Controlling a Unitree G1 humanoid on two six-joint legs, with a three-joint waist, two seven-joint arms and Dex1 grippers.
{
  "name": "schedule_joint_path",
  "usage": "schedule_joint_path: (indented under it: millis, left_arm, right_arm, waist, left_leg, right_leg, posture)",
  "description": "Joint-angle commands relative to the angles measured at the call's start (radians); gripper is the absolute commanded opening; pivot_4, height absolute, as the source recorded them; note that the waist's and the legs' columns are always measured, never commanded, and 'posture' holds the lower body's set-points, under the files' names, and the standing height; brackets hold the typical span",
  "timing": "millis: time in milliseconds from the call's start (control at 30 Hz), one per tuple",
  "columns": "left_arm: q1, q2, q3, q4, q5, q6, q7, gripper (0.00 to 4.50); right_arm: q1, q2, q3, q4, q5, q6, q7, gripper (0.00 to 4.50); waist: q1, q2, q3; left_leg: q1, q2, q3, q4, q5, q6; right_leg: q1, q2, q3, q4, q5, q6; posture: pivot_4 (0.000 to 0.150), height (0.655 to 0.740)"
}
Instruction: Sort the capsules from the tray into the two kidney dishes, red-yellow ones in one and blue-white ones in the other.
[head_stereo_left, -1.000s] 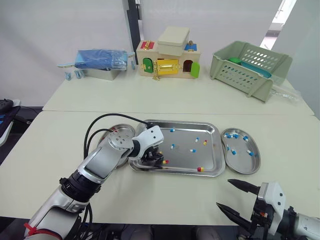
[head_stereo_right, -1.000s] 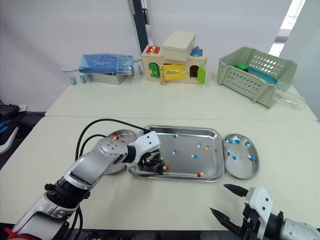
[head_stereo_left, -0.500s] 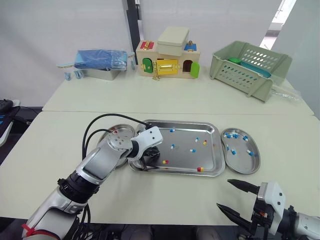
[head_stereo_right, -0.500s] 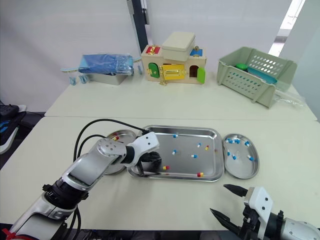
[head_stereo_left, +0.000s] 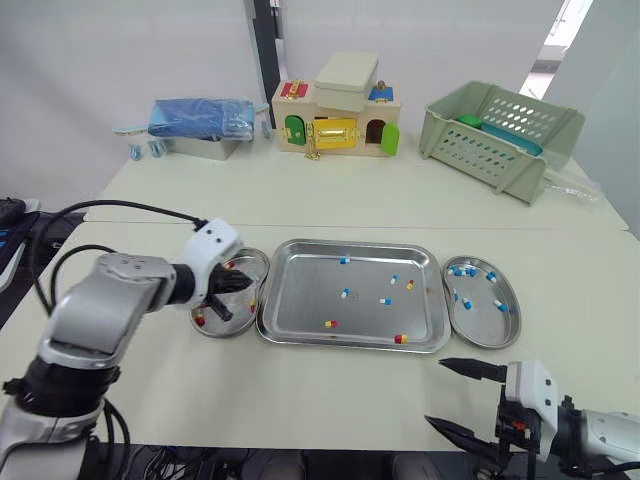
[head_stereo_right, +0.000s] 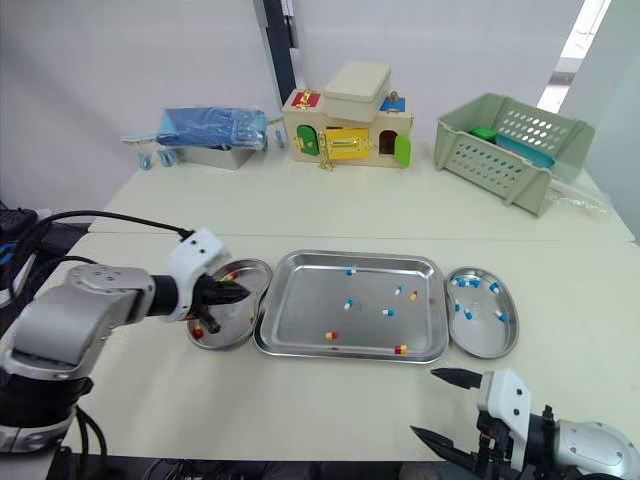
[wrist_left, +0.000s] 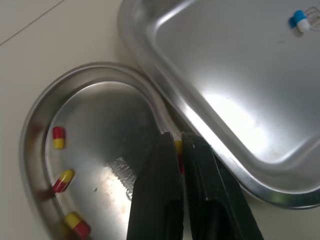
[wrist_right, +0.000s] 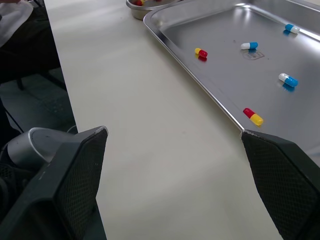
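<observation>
Your tray (head_stereo_left: 300, 290) sits mid-tabletop, with the left kidney dish (wrist_left: 100, 125) just beside its left edge. Your left gripper (head_stereo_left: 232, 290) hangs over that dish's tray-side rim, pinching a red-yellow capsule (wrist_left: 178, 148). Release straight down. The right gripper (head_stereo_left: 434, 391) gapes wide at the near edge.

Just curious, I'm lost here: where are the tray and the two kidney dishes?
tray (head_stereo_left: 300, 285): left eye view, bare floor.
left kidney dish (wrist_left: 100, 120): left wrist view, bare floor.
right kidney dish (head_stereo_left: 486, 326): left eye view, bare floor.

Toy house (head_stereo_left: 338, 110), green basket (head_stereo_left: 500, 135), blue bag (head_stereo_left: 200, 118)
</observation>
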Motion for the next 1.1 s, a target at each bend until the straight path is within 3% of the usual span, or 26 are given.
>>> schedule_joint_path:
  millis: [33, 433, 533, 900, 1100]
  left_arm:
    - [0.037, 0.026, 0.078, -0.023, -0.014, 0.001, 0.032, 0.1]
    - [0.068, 0.032, 0.094, -0.033, -0.059, -0.004, 0.085, 0.1]
    - [0.063, 0.033, 0.088, -0.028, -0.066, -0.006, 0.094, 0.73]
    - [0.061, 0.051, 0.091, -0.027, -0.099, -0.012, 0.09, 4.29]
    - [0.164, 0.094, 0.237, -0.043, -0.168, -0.032, 0.031, 4.45]
  right_arm:
    - [-0.019, -0.01, -0.003, -0.005, 0.016, -0.013, 0.019, 4.5]
    - [-0.054, -0.005, 0.009, 0.05, 0.016, -0.034, 0.042, 4.5]
    - [-0.046, -0.001, 0.007, 0.055, 0.013, -0.042, 0.043, 4.5]
    - [-0.036, -0.002, 0.007, 0.061, 0.015, -0.048, 0.038, 4.5]
    - [-0.05, -0.033, -0.044, 0.042, 0.083, 0.012, 0.047, 4.5]
  waist:
    - [0.0, 0.0, 0.0]
    - [0.0, 0.0, 0.0]
    - [0.0, 0.0, 0.0]
    - [0.0, 0.0, 0.0]
    - [-0.005, 0.0, 0.0]
  left_leg:
    - [0.0, 0.0, 0.0, 0.0, 0.0, 0.0]
    - [0.0, 0.0, 0.0, 0.0, 0.0, 0.0]
    - [0.0, 0.0, 0.0, 0.0, 0.0, 0.0]
    - [0.0, 0.0, 0.0, 0.0, 0.0, 0.0]
    - [0.0, 0.0, 0.0, 0.0, 0.0, 0.0]
  right_leg:
    - [0.0, 0.0, 0.0, 0.0, 0.0, 0.0]
    - [0.0, 0.0, 0.0, 0.0, 0.0, 0.0]
    - [0.0, 0.0, 0.0, 0.0, 0.0, 0.0]
    - [0.0, 0.0, 0.0, 0.0, 0.0, 0.0]
    - [-0.001, 0.0, 0.0, 0.0, 0.0, 0.0]
  posture:
    - [0.15, 0.74]
    - [0.15, 0.74]
    - [0.15, 0.74]
    - [0.15, 0.74]
    - [0.15, 0.74]
